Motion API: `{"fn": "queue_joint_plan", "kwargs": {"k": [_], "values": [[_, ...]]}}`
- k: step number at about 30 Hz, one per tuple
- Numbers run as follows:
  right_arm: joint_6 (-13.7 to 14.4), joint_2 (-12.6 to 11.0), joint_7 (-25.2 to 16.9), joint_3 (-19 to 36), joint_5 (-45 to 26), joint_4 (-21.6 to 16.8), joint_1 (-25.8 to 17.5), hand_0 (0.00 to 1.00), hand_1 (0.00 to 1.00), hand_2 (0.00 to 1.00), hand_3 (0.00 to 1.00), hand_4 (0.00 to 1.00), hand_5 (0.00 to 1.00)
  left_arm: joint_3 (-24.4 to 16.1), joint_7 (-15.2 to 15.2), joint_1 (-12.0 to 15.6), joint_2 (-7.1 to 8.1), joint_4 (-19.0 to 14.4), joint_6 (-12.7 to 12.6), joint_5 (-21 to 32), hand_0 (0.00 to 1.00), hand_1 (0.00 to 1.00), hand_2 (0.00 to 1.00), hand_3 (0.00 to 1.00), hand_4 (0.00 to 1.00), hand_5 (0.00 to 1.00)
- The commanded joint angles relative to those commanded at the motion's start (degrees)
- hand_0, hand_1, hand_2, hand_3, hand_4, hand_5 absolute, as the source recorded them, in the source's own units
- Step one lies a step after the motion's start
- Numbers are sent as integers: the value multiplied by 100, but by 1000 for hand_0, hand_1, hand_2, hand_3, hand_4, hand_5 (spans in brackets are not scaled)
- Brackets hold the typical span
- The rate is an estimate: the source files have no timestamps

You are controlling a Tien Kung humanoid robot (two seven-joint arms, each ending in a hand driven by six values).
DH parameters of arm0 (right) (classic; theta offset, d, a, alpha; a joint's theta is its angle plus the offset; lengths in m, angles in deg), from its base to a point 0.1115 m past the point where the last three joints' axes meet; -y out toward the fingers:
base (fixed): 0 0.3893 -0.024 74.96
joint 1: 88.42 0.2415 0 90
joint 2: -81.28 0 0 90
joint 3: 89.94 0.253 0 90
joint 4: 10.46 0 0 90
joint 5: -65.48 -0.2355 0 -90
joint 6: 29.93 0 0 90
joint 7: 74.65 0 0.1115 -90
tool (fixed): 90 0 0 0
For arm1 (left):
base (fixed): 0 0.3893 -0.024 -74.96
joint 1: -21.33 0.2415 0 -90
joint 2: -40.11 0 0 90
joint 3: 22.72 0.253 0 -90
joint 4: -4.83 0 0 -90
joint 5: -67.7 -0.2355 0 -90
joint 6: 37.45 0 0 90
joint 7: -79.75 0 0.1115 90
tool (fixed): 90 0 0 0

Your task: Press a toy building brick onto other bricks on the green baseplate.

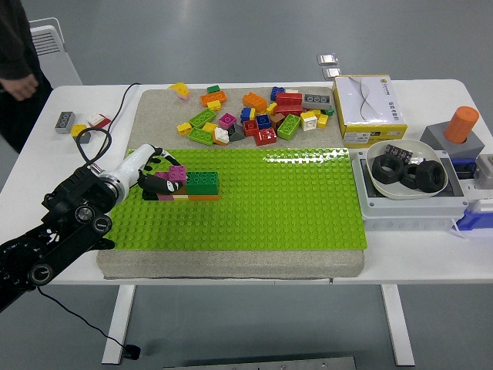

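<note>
Green baseplate lies nearest us, and on it our left hand curls its fingers around a pink brick, seated at the left end of the small stack. We judge the pressing nearly done; letting go remains. Whether the studs are fully locked is hidden by the fingers. Farther back, loose bricks wait. Our right hand is out of sight.
</note>
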Motion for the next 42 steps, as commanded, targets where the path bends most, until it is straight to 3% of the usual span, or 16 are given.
{"fn": "queue_joint_plan", "kwargs": {"k": [2, 19, 20, 42], "values": [[1, 1, 0, -2, -2, 0, -1, 519, 683, 719, 701, 753, 811, -1, -2, 0, 0, 1, -1, 1, 870, 908, 921, 498, 646, 2], [6, -2, 0, -22, -17, 0, 13, 519, 684, 718, 702, 750, 808, -15, -36, 0, -15, 12, -29, 30, 869, 906, 918, 487, 673, 2], [6, -2, 0, -21, -17, 0, 14, 519, 683, 718, 701, 750, 807, -17, -39, 0, -16, 14, -36, 31, 862, 902, 906, 453, 748, 2], [9, -11, 1, -24, -21, 0, 23, 519, 683, 718, 701, 749, 803, -78, -61, -10, 90, -170, -46, 22, 856, 900, 898, 444, 722, 2]]}}
